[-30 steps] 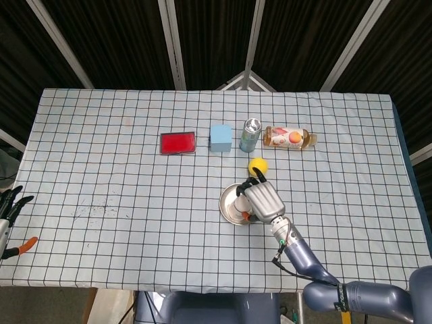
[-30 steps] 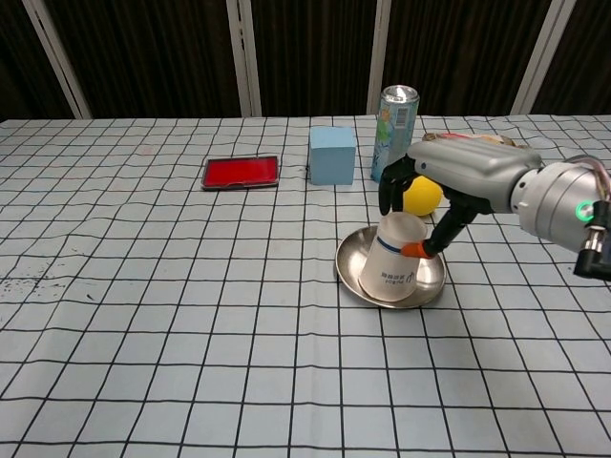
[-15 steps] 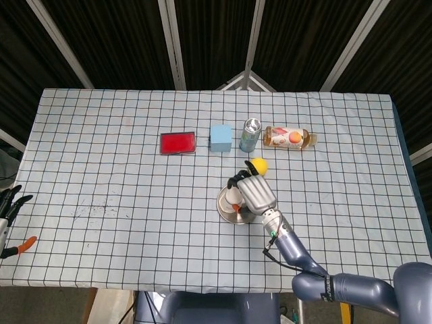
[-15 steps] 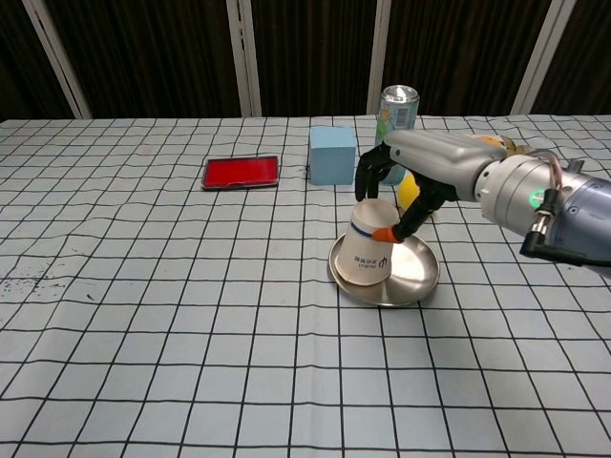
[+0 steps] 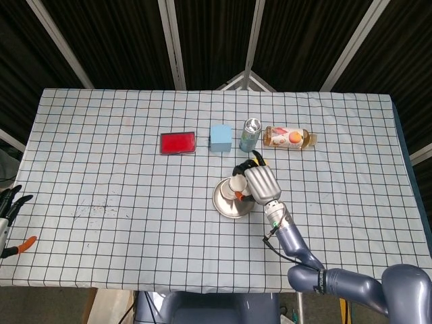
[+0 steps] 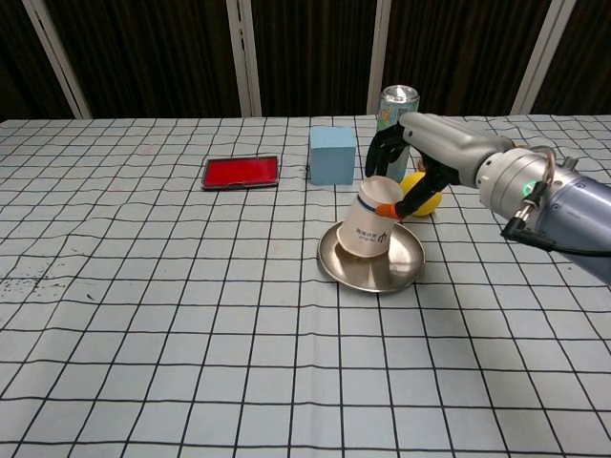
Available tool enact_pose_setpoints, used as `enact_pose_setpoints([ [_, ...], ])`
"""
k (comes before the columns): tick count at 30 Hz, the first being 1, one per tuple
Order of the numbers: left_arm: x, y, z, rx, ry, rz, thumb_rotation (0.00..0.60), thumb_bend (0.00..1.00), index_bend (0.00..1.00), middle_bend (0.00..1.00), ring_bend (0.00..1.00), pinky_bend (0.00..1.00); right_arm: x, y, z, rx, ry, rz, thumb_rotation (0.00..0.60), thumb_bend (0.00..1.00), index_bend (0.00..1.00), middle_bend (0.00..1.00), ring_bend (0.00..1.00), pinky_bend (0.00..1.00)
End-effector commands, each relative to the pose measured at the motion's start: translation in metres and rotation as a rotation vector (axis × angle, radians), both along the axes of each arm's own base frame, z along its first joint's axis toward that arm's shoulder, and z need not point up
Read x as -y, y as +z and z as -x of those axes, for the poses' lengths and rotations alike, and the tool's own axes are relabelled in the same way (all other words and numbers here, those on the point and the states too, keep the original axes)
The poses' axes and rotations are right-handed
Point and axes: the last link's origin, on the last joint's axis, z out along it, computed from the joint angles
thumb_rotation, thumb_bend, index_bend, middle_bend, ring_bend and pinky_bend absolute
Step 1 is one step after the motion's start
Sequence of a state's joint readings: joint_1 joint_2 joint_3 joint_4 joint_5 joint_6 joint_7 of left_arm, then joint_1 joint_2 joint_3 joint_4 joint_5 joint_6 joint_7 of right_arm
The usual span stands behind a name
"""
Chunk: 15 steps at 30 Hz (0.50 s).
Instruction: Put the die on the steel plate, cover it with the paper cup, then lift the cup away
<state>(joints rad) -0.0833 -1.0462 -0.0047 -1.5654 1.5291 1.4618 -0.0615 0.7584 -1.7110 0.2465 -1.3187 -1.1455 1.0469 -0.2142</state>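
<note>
- Checked cloth, white with dark grid lines, covers the whole counter; a smudge of dark specks marks its left part.
- Red flat case lies flat at the back, left end of the row.
- Light blue cube sits just right of the red case, a small gap between them.
- Drinks can stands upright, close beside the cube on its right.
- Plastic bottle with an orange-pink label lies on its side, right end of the row, near the can.
- Yellow ball sits in front of the can, partly hidden in both views.
- Dark curtain with pale slanted poles backs the scene.
</note>
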Motion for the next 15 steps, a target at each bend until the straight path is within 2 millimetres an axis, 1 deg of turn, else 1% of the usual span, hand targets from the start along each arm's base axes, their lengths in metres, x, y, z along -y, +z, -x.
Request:
enact_pose_setpoints([
  [1,0.000,-0.001,0.000,-0.002,0.001,0.001,0.600,0.29,0.15,0.00,0.00,0.02,-0.001,0.003,0.010,-0.038,-0.007,-0.033,0.600,0.40,0.55,0.52,0.27,0.00],
  [4,0.000,-0.001,0.000,-0.004,0.001,0.002,0.600,0.29,0.15,0.00,0.00,0.02,-0.013,0.007,0.019,-0.089,0.002,-0.086,0.600,0.40,0.55,0.52,0.27,0.00],
  [7,0.001,-0.003,-0.001,-0.007,0.000,0.005,0.600,0.29,0.15,0.00,0.00,0.02,-0.026,0.013,0.019,-0.101,0.031,-0.116,0.600,0.41,0.56,0.52,0.27,0.00],
  [15,0.001,-0.003,-0.002,-0.007,-0.002,0.006,0.600,0.29,0.15,0.00,0.00,0.02,-0.046,0.021,0.000,-0.073,0.101,-0.151,0.600,0.41,0.57,0.52,0.27,0.00],
])
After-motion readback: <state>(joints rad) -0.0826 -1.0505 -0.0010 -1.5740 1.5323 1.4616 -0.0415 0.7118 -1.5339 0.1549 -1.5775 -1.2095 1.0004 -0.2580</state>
